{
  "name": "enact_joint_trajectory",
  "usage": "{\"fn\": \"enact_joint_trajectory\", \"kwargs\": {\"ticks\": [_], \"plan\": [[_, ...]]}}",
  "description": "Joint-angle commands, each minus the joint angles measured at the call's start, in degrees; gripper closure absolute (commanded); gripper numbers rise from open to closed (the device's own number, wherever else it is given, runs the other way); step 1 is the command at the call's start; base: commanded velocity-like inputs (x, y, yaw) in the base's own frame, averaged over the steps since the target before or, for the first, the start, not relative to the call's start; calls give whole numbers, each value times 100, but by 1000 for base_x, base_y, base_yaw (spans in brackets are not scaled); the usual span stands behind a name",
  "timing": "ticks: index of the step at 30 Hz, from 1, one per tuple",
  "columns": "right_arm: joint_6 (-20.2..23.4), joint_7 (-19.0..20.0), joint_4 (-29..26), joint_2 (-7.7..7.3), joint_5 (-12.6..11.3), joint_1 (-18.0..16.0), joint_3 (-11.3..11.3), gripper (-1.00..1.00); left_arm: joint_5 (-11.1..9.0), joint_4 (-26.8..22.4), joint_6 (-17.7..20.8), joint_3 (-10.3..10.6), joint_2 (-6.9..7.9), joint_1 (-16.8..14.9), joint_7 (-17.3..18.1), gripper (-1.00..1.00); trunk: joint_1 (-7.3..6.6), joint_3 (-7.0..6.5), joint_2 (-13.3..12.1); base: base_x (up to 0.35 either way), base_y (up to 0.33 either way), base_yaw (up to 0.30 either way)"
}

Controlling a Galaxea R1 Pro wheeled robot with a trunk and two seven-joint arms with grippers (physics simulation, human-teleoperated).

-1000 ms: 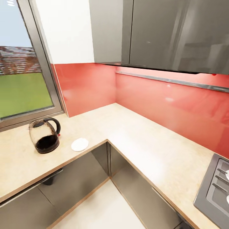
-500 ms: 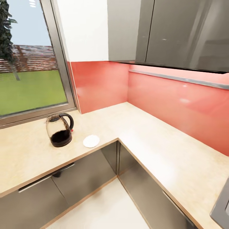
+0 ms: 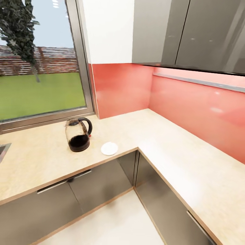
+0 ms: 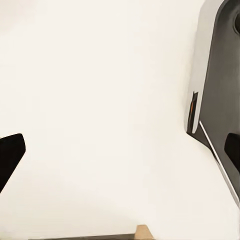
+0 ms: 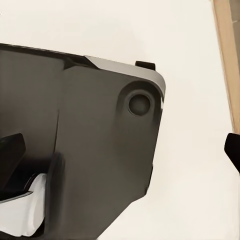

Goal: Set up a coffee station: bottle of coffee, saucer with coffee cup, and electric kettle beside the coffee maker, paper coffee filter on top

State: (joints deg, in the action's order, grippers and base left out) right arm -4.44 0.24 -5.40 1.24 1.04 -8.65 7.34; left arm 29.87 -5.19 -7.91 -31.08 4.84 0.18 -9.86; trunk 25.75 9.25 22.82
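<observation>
The electric kettle [image 3: 79, 134], clear glass with a black base, handle and lid, stands upright on the beige countertop [image 3: 41, 160] below the window. The white saucer [image 3: 109, 148] lies flat just right of it, near the counter's front edge, with nothing on it. In the left wrist view my left gripper [image 4: 120, 155] is open over pale floor, with nothing between its dark fingertips [image 4: 10, 160]. In the right wrist view my right gripper [image 5: 120, 152] is open too, above the robot's dark base [image 5: 90, 140].
The countertop turns a corner and runs on to the right [image 3: 190, 170] under a red backsplash [image 3: 190, 105]. Glossy grey cabinet fronts [image 3: 51, 211] sit below and grey wall cabinets [image 3: 190, 30] above. A sink's edge [image 3: 2, 149] shows at far left. White floor [image 3: 119, 221] fills the corner.
The head camera has turned left, so the kettle, saucer and counter corner have slid right in the picture. The hob has left the view and the sink's edge has come in. Nothing on the counter moved.
</observation>
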Motion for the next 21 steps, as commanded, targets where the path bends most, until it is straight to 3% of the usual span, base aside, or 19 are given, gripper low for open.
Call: {"fn": "enact_joint_trajectory", "kwargs": {"ticks": [1,11,21], "plan": [[-17,2,10,-1,11,-5,21,-100,63,-4,-18,-42,-4,-1,-11,-100,3,15,10,0,0,239],[-7,2,3,14,8,-5,4,-100,79,-10,-26,-32,-129,-1,-7,-100,3,64,10,0,0,233],[-12,2,-14,25,33,-5,28,-100,81,-76,-27,-15,-180,-32,1,-100,3,72,10,0,0,36]]}}
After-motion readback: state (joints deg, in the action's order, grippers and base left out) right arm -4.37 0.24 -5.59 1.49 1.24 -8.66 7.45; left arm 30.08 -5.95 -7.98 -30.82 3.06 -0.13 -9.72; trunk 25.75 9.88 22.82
